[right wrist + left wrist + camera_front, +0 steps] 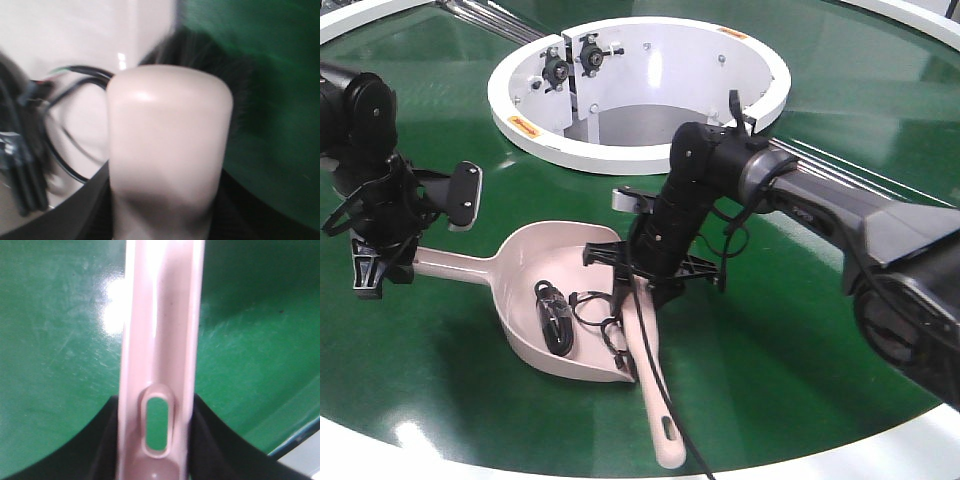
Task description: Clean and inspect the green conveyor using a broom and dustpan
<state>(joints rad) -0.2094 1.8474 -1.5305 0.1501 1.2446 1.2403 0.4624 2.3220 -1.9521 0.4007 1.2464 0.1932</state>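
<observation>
Left hand (378,262) closed on the handle of a pale pink plastic dustpan (525,265) lying on a glossy green conveyor (790,340). Right hand (645,272) clamps a slim pink plastic broom (655,395).

The left end effector (382,262) and right end effector (650,272) are clamped.

Front view looks down on green conveyor (440,360); wrist views hug dustpan (160,315), seemingly downward.

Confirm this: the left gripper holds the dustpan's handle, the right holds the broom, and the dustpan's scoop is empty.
Not empty: a tangle of black cable lies in the dustpan scoop, as the exterior front-facing view shows. The rest stands.
</observation>
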